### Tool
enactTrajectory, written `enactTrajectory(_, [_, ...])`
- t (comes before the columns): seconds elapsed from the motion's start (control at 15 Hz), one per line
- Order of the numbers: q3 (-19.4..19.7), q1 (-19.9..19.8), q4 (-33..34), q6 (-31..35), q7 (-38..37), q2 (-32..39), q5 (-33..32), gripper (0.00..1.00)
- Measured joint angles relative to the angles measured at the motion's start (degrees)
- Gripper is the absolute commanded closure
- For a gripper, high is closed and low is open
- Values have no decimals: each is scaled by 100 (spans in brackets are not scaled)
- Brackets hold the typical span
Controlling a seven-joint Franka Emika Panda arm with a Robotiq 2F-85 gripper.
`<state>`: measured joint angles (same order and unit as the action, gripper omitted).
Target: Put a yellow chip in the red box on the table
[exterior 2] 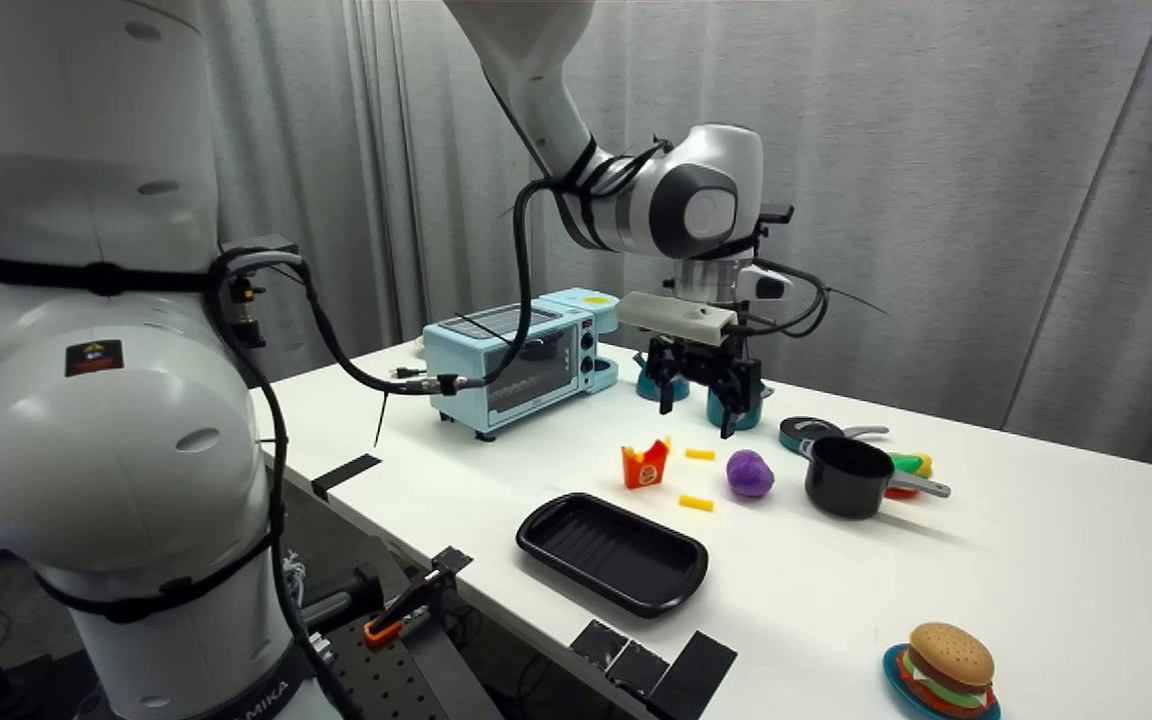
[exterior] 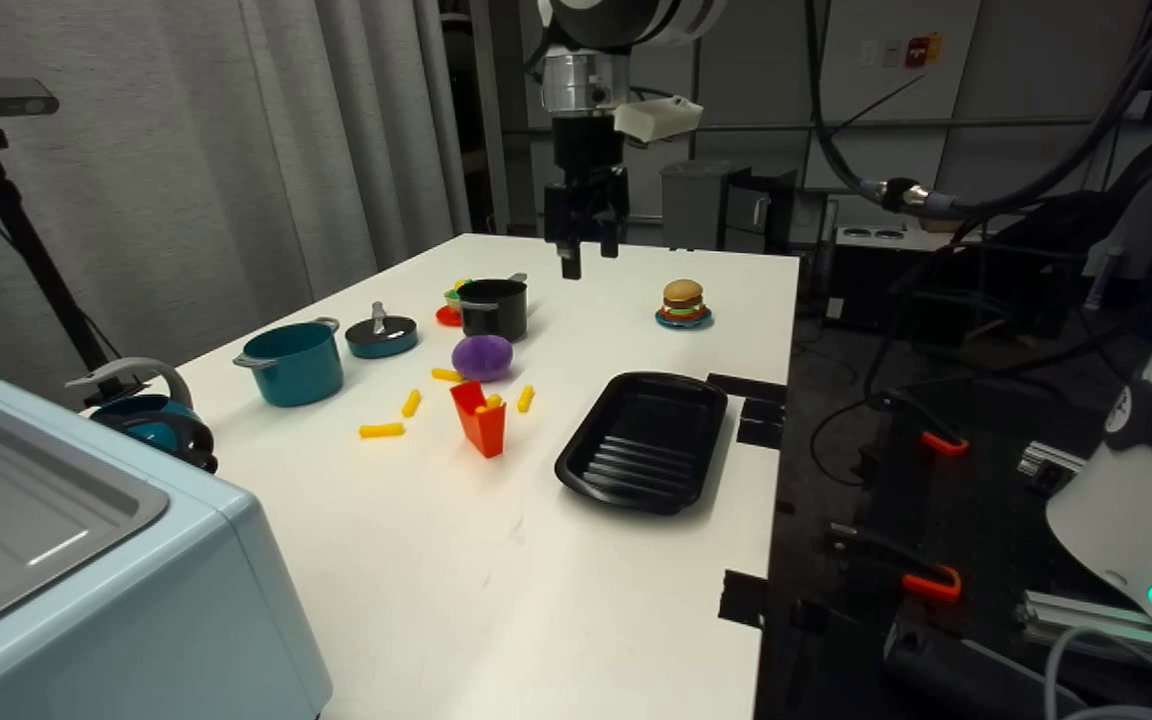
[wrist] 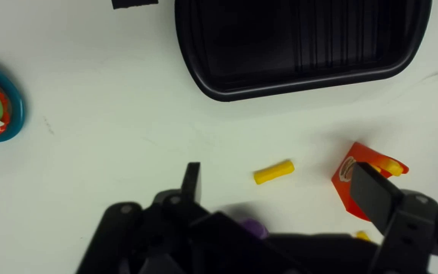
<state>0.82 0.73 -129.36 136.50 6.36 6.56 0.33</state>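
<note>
hanging above the table point(exterior 2: 1056, 560), the gripper point(exterior 2: 698, 415) holds nothing, its fingers point(wrist: 375, 196) spread wide. in the wrist view, a yellow chip point(wrist: 274, 172) lies on the table below, framed between them; the red box point(wrist: 344, 191), containing yellow pieces point(wrist: 392, 166), stands partly behind one finger; the black tray point(wrist: 249, 42) lies beyond the fingertips.

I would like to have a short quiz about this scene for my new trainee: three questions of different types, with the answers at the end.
1. True or false: the end effector is shut.
2. What colour is the plate under the burger: (a) red, (b) white, (c) blue?
3. Fill the gap: some yellow chips lie loose on the table, others are inside the ...

Key: 1. False, it is open. 2. c. 3. red box.
</note>
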Motion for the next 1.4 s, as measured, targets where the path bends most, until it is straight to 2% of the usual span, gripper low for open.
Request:
enactTrajectory(0.8, [-77, 4, 159, 44, -19, 284, 4, 0])
enactTrajectory(1.4, [-199, 97, 421, 908, -966, 1071, 27, 0])
